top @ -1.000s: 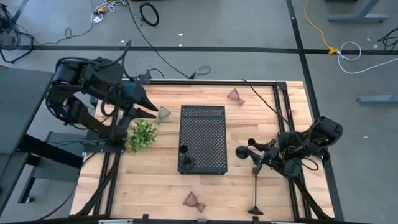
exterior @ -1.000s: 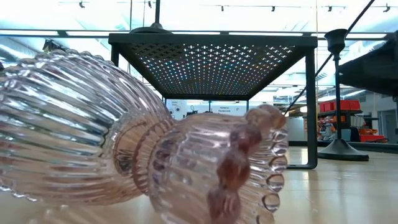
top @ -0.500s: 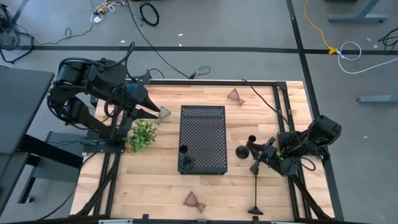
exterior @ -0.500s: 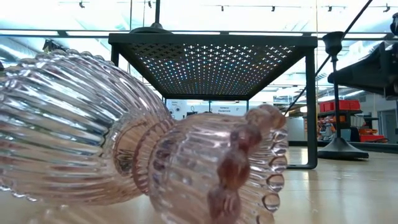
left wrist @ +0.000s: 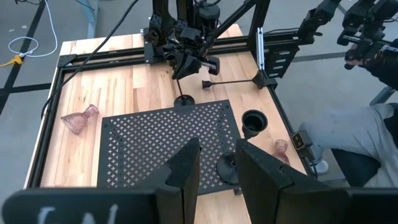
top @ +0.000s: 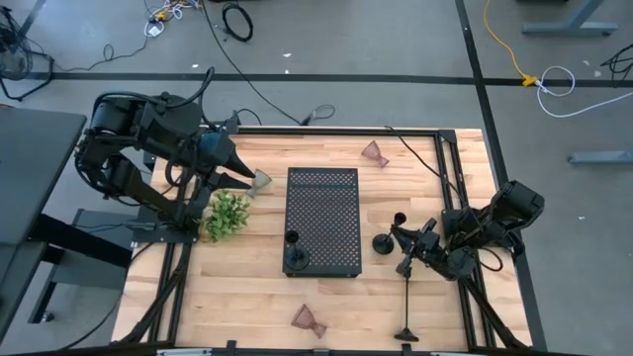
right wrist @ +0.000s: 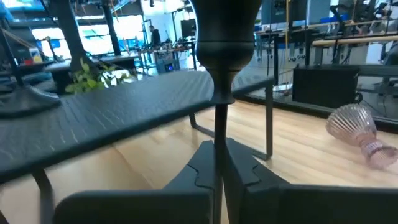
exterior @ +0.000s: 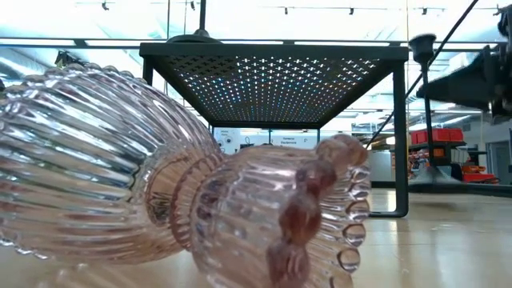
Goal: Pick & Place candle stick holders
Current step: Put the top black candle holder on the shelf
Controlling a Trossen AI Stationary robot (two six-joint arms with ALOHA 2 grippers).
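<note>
1. The right tool (top: 407,240) sits at about 3 o'clock on the wooden counter (top: 247,287), its fingers (right wrist: 245,168) clamped together on the thin stem of a black candlestick (top: 388,240). In the low view that stick's round base looks slightly lifted off the wood, though it is hard to be sure.
2. The left tool (top: 247,178) hovers at about 10 o'clock, just beside the perforated black tray (top: 323,220) in the centre, with a greenish glass cup (top: 261,180) at its tip. Whether it is gripping the cup, I cannot tell.
3. A second candlestick (top: 295,255) stands upright on the tray's 6 o'clock end.
4. A third candlestick (top: 406,309) lies flat on the wood at about 5 o'clock.
5. One pinkish glass cup (top: 374,153) lies at about 1 o'clock, another pinkish cup (top: 308,319) on its side at 6 o'clock.
6. A leafy green sprig (top: 227,215) rests at 9 o'clock, beside the tray.
</note>
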